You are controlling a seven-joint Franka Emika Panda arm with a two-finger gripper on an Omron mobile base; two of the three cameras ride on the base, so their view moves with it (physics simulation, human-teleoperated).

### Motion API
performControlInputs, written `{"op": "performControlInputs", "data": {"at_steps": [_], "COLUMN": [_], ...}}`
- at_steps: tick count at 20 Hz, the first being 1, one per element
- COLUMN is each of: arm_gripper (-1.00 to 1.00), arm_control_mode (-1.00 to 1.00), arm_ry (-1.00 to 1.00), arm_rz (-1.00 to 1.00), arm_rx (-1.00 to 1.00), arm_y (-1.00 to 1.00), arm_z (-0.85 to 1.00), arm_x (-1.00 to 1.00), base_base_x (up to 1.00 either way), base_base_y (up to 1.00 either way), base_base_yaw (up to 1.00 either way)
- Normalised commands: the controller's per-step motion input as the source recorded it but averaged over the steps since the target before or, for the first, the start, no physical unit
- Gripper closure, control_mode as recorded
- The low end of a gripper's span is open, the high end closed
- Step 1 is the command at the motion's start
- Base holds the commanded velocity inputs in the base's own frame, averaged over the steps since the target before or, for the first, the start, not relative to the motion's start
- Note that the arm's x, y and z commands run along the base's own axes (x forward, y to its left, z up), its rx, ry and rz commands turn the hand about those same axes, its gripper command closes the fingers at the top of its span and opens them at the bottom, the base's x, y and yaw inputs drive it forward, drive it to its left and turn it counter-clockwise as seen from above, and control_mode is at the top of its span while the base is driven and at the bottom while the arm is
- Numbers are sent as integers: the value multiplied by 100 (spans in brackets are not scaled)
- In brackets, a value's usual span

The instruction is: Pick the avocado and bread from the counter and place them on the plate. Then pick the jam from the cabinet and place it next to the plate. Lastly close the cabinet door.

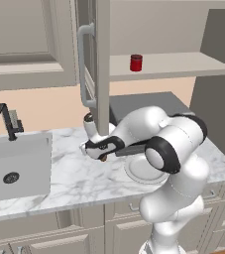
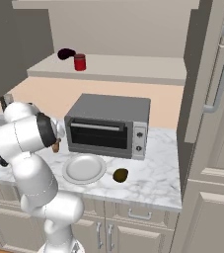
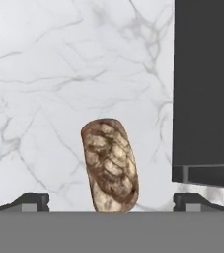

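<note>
Brown bread lies on the counter between my spread gripper fingers, beside the toaster oven; I risk it rolling aside if one finger nudges first.

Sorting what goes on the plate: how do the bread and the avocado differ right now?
The bread is an oval brown crusty loaf; the avocado is a round dark olive-green ball. The bread lies between the open jaws, left of the plate; the avocado sits right of it. Both rest on the counter, off the plate.
</note>
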Motion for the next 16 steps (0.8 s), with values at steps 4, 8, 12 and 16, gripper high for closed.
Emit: {"op": "performControlInputs", "data": {"at_steps": [4, 8, 12, 16], "arm_gripper": [-100, -100, -100, -100], "arm_control_mode": [-100, -100, -100, -100], "arm_ry": [0, 0, 0, 0], "arm_rz": [0, 0, 0, 0], "arm_rx": [0, 0, 0, 0], "arm_y": [0, 0, 0, 0], "arm_z": [-16, -17, -17, -19], "arm_x": [6, 4, 2, 3], "base_base_x": [0, 0, 0, 0], "base_base_y": [0, 0, 0, 0], "base_base_yaw": [0, 0, 0, 0]}}
